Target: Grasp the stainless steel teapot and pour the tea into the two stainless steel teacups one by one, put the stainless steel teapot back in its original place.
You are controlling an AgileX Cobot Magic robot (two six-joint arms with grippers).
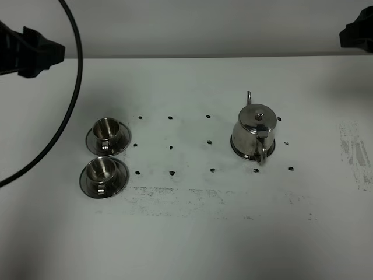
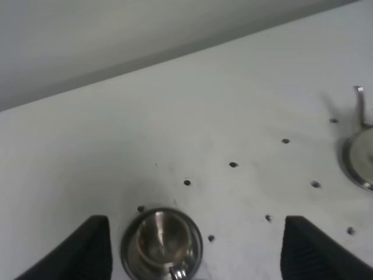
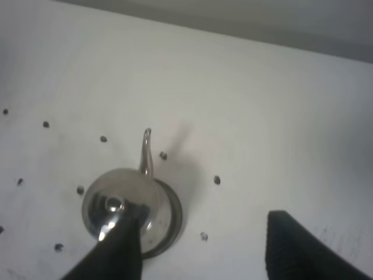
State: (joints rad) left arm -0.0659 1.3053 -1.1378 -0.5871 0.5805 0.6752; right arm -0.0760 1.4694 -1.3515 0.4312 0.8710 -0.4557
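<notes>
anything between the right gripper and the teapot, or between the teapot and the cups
Nothing visible: clear air from the open right gripper to the teapot, and only table surface between teapot and the two teacups.

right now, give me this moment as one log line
teapot upright, untouched | far cup, near cup upright | left gripper open | right gripper open

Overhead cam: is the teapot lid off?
No, the domed lid with its knob sits closed on the teapot.
</notes>
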